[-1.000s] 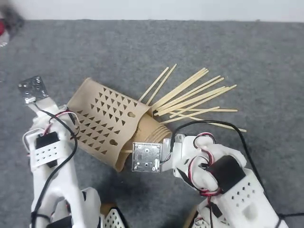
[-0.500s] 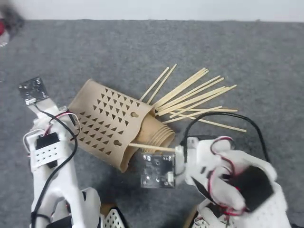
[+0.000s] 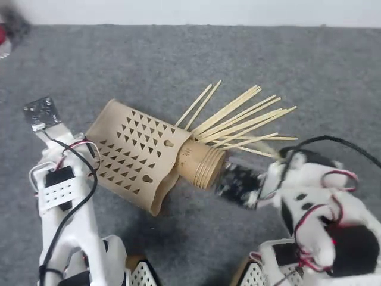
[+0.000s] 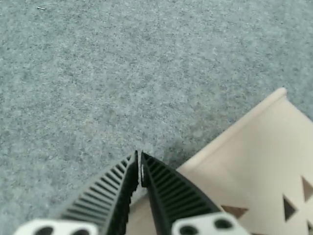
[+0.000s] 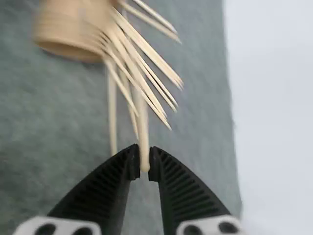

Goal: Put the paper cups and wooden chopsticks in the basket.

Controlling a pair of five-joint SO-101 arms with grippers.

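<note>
Right gripper [image 5: 141, 166] is pinching a light, stiff chopstick [image 5: 142, 142] by its tip, risking pivoting. Left gripper [image 4: 140, 164] is sitting closed at nine o'clock of basket [image 4: 254, 147].

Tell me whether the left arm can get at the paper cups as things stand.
Probably not directly. The left gripper sits shut by the closed end of the basket, whose whole body lies between it and the paper cups poking from its mouth. It would have to go round.
</note>
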